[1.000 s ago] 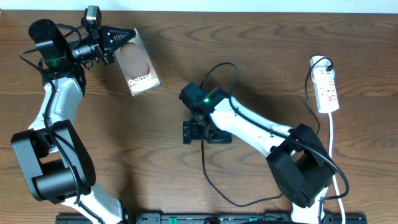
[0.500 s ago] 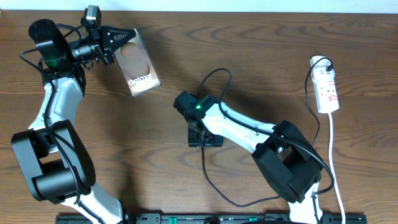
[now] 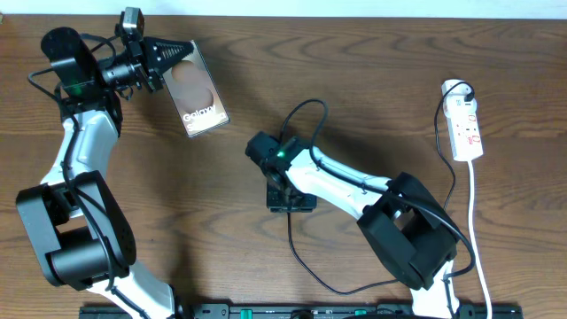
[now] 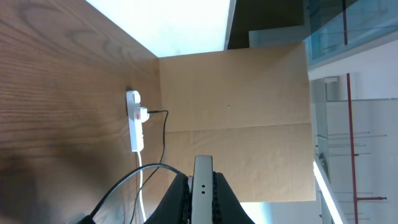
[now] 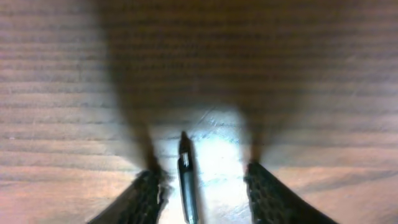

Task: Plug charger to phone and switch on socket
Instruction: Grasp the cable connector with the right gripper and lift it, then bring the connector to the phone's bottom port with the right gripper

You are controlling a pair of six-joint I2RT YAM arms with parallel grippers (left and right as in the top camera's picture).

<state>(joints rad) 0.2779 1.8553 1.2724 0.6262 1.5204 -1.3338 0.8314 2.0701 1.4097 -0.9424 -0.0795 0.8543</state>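
One charger tip (image 5: 185,177), seemingly lying flat, is bracketed by the parted fingers of the right gripper (image 5: 202,182), long axis parallel to them, slightly off-centre.

I count two end effectors of my own, the left end effector (image 3: 183,50) and the right end effector (image 3: 291,200). There is one phone (image 3: 197,93), at my left end effector. One charger cable (image 3: 291,237) ends in one plug tip (image 5: 185,180) between my right end effector's fingers. Well away from the right end effector are one white power strip (image 3: 466,128) and one white cord (image 3: 475,208). There is one wooden counter (image 3: 372,71).
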